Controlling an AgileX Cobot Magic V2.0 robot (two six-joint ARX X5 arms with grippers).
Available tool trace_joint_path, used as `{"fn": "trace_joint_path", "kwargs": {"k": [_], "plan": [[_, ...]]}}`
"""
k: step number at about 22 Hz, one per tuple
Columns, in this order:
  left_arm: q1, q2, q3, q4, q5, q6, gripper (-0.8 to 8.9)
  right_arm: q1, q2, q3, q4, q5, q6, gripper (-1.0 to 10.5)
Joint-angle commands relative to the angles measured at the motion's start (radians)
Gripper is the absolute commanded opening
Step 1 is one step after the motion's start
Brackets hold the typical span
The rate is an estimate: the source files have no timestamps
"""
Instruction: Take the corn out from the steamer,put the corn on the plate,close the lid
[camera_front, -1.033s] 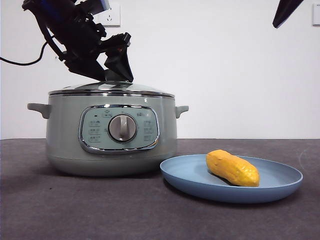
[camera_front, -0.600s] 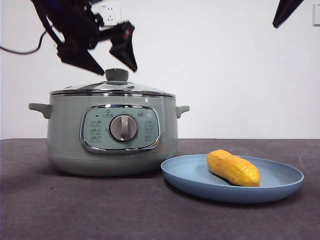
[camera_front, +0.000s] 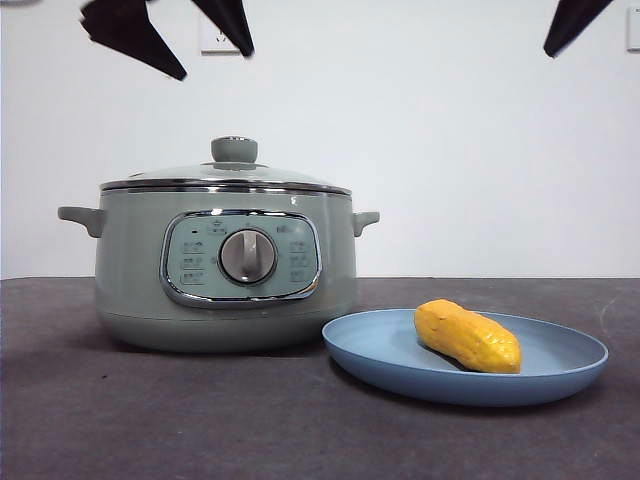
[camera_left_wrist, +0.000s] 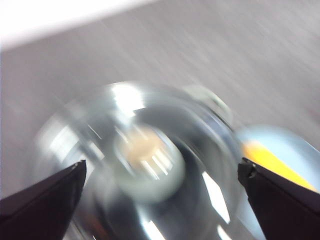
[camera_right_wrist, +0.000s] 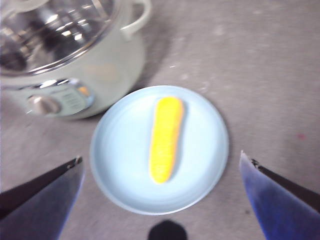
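The sage-green steamer (camera_front: 225, 270) stands at the left with the glass lid (camera_front: 225, 173) seated on it, its green knob (camera_front: 234, 150) on top. The yellow corn (camera_front: 467, 337) lies on the light-blue plate (camera_front: 560, 372) to the right of the pot. My left gripper (camera_front: 185, 35) is open and empty, high above the lid knob. In the blurred left wrist view the lid (camera_left_wrist: 145, 160) lies below the left gripper (camera_left_wrist: 160, 180). My right gripper (camera_right_wrist: 160, 175) is open and empty, high above the plate (camera_right_wrist: 205, 150) and corn (camera_right_wrist: 165, 137); its tip (camera_front: 572, 22) shows at the front view's top right.
The dark grey table (camera_front: 150, 420) runs under everything. A white wall with a socket (camera_front: 213, 40) is behind. The steamer (camera_right_wrist: 75, 60) also shows in the right wrist view, beside the plate.
My left gripper has let go of the lid knob and risen straight up, now near the picture's top edge. The lid stays on the pot. The right arm has not moved.
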Motion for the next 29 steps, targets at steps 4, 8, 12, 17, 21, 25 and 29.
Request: {"fn": "trace_joint_path", "kwargs": {"k": [4,8,12,17,21,25,29], "plan": [[0.000,-0.047,0.043,-0.327,0.159,0.002,4.32,0.002,-0.001,-0.006,0.002,-0.187,-0.078,5.6],[0.000,-0.068,0.043,-0.442,0.201,0.006,4.25,0.002,-0.001,-0.006,0.002,-0.276,-0.078,5.6],[0.000,-0.070,0.043,-0.525,0.199,0.032,2.88,0.002,-0.001,-0.006,-0.016,-0.277,-0.078,5.2],[0.000,-0.069,0.043,-0.565,0.199,0.059,-0.11,0.002,0.000,-0.006,-0.060,-0.274,-0.085,-0.3],[0.000,-0.069,0.043,-0.563,0.198,0.061,-0.08,0.002,-0.001,-0.006,-0.062,-0.274,-0.088,0.0],[0.000,-0.069,0.043,-0.562,0.195,0.061,-0.04,0.002,-0.001,-0.006,-0.064,-0.272,-0.076,0.0],[0.001,-0.069,0.043,-0.558,0.194,0.060,-0.04,0.002,-0.002,-0.006,-0.065,-0.270,-0.076,0.0]]}}
